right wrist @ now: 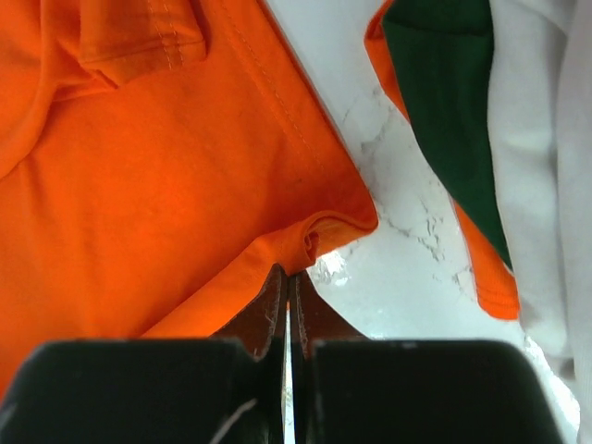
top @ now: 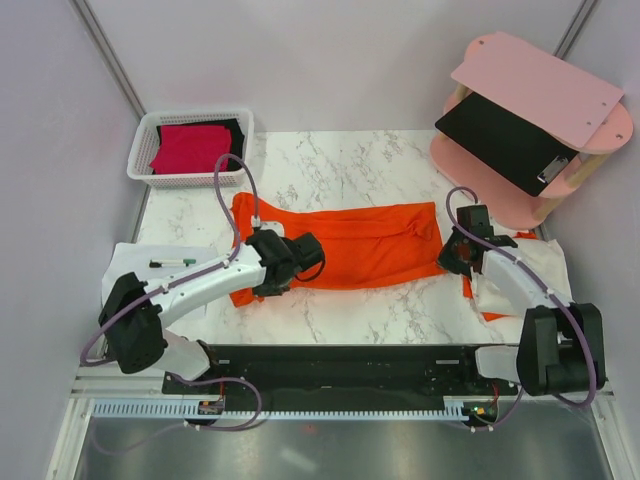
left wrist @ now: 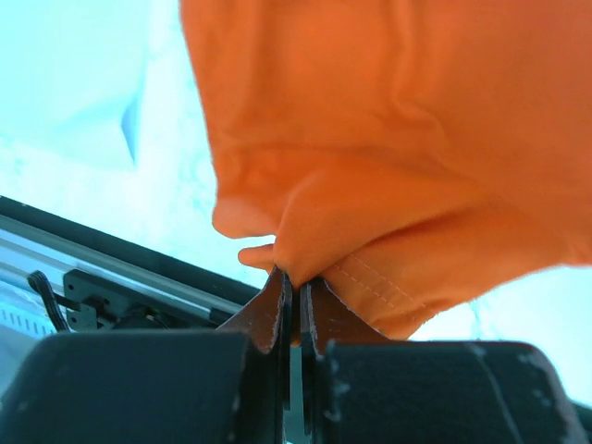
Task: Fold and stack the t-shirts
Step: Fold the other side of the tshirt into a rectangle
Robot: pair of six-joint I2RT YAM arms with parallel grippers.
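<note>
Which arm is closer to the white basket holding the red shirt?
Left. The left arm has its jaws pinching the orange shirt at the end on the side of the basket. The right arm pinches the opposite end, over by the pink shelf.

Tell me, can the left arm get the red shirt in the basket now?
Probably not yet. The way to the basket looks free, but the left gripper is shut on the orange shirt and must let go first.
</note>
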